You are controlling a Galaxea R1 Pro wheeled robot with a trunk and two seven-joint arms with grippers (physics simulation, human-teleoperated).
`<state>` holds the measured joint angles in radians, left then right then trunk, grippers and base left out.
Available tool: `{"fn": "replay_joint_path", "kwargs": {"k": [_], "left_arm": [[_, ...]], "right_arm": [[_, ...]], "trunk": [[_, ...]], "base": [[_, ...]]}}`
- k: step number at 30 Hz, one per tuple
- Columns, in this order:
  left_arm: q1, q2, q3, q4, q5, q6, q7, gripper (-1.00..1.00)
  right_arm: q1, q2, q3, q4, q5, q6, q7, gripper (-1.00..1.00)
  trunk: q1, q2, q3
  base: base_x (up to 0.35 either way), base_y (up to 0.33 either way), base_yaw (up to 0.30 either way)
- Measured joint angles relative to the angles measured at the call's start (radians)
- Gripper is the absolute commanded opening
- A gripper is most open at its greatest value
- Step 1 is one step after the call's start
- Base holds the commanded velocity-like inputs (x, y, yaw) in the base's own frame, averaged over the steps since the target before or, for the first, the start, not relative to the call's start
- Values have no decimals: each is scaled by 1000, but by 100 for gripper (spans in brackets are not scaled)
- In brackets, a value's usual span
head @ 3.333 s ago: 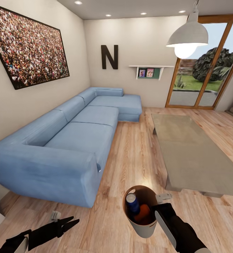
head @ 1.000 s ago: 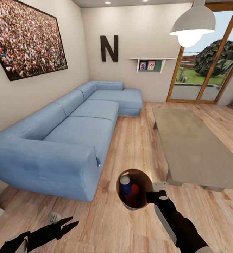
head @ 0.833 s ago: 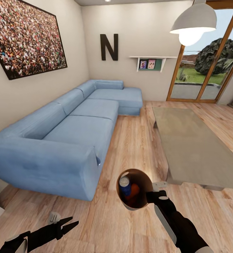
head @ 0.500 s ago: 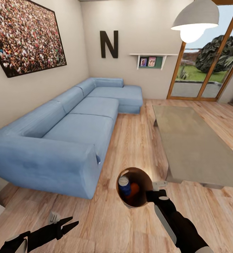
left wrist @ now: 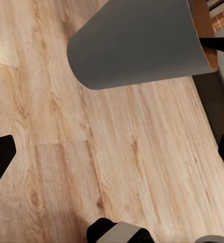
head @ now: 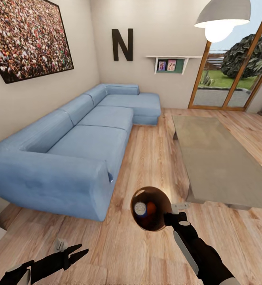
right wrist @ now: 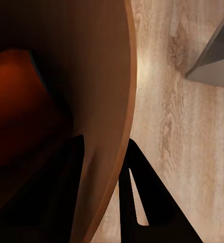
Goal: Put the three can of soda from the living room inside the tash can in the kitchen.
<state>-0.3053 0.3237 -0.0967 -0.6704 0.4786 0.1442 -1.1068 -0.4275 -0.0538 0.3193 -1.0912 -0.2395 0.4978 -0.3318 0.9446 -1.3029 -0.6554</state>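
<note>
Black letter N (head: 122, 44) hangs above the blue sofa (head: 79, 146).

head camera high over floor (head: 147, 158), wrist cameras close on bin (left wrist: 137, 45)

A light wood plank floor (head: 147, 158) carries a long blue corner sofa (head: 79, 146) along its left edge by the wall and a low grey bench (head: 218, 158) toward its right edge, a strip of bare planks between them.
</note>
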Motion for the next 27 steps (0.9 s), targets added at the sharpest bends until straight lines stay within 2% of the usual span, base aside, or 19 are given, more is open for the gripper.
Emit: {"fn": "replay_joint_path", "kwargs": {"k": [8, 23, 27], "left_arm": [[0, 0, -1, 0, 0, 0, 0, 100], [0, 0, -3, -1, 0, 0, 0, 100], [0, 0, -3, -1, 0, 0, -1, 100]], "right_arm": [[0, 0, -1, 0, 1, -1, 0, -100], [0, 0, -1, 0, 3, -1, 0, -100], [0, 0, 0, 0, 5, -1, 0, -100]], "trunk": [[0, 0, -13], [57, -105, -84], [58, -105, -91]], "base": [[0, 0, 0], [0, 0, 0], [0, 0, 0]]}}
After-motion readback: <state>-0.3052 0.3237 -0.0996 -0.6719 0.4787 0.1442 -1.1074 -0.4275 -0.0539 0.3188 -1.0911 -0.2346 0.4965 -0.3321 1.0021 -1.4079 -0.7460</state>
